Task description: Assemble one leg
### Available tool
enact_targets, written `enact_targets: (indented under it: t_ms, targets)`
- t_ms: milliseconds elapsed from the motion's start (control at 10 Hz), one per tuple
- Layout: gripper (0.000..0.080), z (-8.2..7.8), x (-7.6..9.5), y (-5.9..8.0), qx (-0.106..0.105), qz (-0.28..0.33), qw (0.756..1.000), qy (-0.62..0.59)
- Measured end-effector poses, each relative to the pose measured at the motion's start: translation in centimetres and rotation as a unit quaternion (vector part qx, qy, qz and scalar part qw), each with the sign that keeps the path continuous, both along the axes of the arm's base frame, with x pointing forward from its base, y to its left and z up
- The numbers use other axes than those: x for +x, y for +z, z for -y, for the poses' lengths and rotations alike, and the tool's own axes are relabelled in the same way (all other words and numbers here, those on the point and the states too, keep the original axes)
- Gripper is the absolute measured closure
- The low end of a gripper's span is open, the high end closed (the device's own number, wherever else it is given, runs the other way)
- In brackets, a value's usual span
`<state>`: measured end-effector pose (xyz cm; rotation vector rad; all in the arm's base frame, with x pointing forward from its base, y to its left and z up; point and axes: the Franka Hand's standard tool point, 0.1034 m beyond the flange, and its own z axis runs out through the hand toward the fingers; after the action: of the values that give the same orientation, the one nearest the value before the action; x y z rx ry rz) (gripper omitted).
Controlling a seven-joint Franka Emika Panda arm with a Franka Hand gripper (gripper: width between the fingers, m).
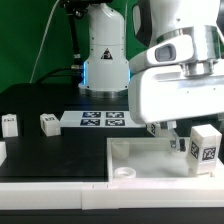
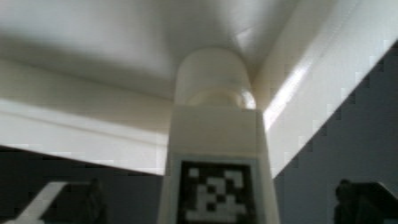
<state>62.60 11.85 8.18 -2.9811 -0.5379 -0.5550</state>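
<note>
A white leg [image 1: 205, 148] with a black-and-white tag stands upright over the right part of the large white panel [image 1: 150, 165], just under my hand. My gripper [image 1: 190, 142] is around it. In the wrist view the leg [image 2: 219, 130] runs down the middle. My dark fingers [image 2: 45, 205] show far out on either side, with a gap between each finger and the leg, so the gripper is open. The panel [image 2: 89, 90] fills the background behind the leg. I cannot tell whether the leg's lower end sits in a socket.
Two more legs [image 1: 48, 122] [image 1: 8, 123] lie on the black table at the exterior view's left, and part of another shows at the left edge. The marker board [image 1: 103, 119] lies to the right of them. A round socket [image 1: 122, 172] shows at the panel's near left corner.
</note>
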Motion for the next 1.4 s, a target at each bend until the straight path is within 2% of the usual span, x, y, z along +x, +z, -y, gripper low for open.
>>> enact_targets:
  t_ms: [200,500,600,900,1100,1400]
  targets:
    - [0.0150,0.4,0.8,1.1,-0.001,-0.014,1.000,-0.003]
    - [0.0150,0.2,0.4,0.8,-0.002,-0.028,1.000,-0.003]
    - [0.0150,-0.1,-0.6,0.3,-0.004,-0.090,0.996,-0.017]
    - [0.0150,-0.5,-1.1,-0.1,-0.023,-0.223,0.974,-0.014]
    - [0.0150,-0.6,-0.6,-0.3,-0.025,-0.241,0.970,-0.013]
    - [0.0150,-0.6,0.2,0.5,-0.024,-0.240,0.971,-0.011]
